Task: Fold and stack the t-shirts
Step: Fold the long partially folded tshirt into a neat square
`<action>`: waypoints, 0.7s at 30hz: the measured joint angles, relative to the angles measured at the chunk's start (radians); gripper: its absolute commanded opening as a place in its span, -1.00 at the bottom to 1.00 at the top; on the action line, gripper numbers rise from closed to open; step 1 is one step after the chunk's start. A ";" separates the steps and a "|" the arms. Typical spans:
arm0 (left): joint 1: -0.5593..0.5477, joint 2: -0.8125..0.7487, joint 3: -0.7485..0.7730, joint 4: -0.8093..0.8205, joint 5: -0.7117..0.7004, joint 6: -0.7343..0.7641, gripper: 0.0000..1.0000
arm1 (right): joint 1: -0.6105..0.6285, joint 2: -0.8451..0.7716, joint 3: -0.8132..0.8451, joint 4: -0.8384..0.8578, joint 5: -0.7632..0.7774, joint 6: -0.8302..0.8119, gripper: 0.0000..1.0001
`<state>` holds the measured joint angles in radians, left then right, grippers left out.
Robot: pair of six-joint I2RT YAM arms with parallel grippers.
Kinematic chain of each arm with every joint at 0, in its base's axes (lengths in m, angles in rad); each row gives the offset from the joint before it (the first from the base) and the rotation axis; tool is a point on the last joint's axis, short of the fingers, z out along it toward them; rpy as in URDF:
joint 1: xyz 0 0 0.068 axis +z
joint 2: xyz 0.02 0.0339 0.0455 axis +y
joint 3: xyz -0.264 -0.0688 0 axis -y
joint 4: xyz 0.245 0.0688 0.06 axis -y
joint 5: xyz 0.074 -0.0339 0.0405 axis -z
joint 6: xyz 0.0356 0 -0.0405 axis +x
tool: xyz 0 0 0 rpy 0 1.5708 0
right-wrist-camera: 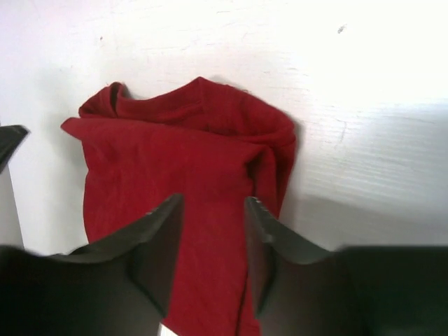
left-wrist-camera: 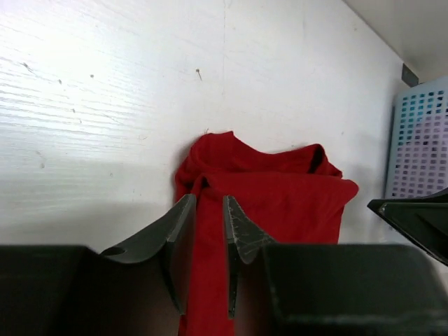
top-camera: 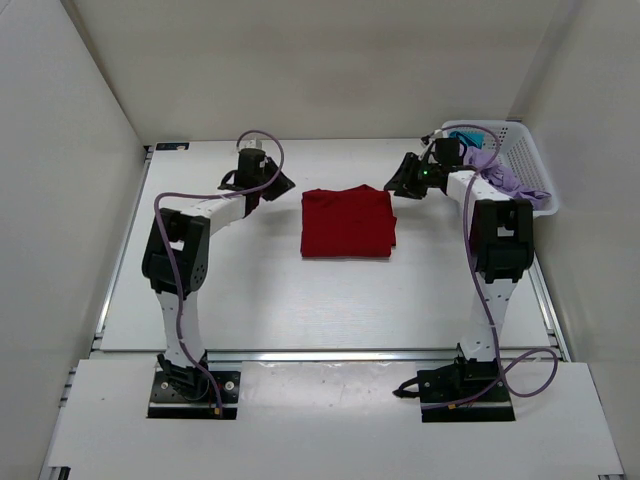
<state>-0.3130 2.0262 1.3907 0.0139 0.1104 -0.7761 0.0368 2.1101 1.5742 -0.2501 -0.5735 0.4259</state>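
Observation:
The dark red t-shirt (top-camera: 347, 222) lies folded into a rough square in the middle of the table. My left gripper (top-camera: 274, 184) hovers just off its far left corner, jaws a little apart and empty; in the left wrist view the left gripper (left-wrist-camera: 208, 199) frames the shirt's (left-wrist-camera: 280, 199) edge. My right gripper (top-camera: 402, 180) hovers at the far right corner, open and empty; in the right wrist view the right gripper (right-wrist-camera: 213, 201) is over the shirt (right-wrist-camera: 175, 161). The lavender t-shirt (top-camera: 508, 176) and the teal-blue t-shirt (top-camera: 468, 133) lie bunched in the basket.
A white lattice basket (top-camera: 527, 163) stands at the back right against the wall, just behind my right arm; it also shows in the left wrist view (left-wrist-camera: 422, 140). White walls close in the table on three sides.

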 measured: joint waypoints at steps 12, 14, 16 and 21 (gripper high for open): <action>-0.145 -0.180 -0.304 0.150 0.031 0.031 -0.09 | 0.129 -0.350 -0.477 0.204 0.058 0.050 -1.00; -0.137 -0.187 -0.383 0.166 0.042 0.026 0.08 | 0.150 -0.333 -0.506 0.228 0.040 0.057 -0.99; -0.106 -0.189 -0.447 0.169 0.042 0.022 0.17 | 0.150 -0.307 -0.524 0.248 0.035 0.064 -0.99; -0.065 -0.190 -0.472 0.181 0.048 0.035 0.38 | 0.130 -0.287 -0.610 0.278 0.033 0.079 -0.98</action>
<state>-0.3782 1.8366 0.9192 0.1947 0.1589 -0.7406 0.1669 1.8229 0.9646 0.0280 -0.5404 0.5045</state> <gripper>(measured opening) 0.657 0.005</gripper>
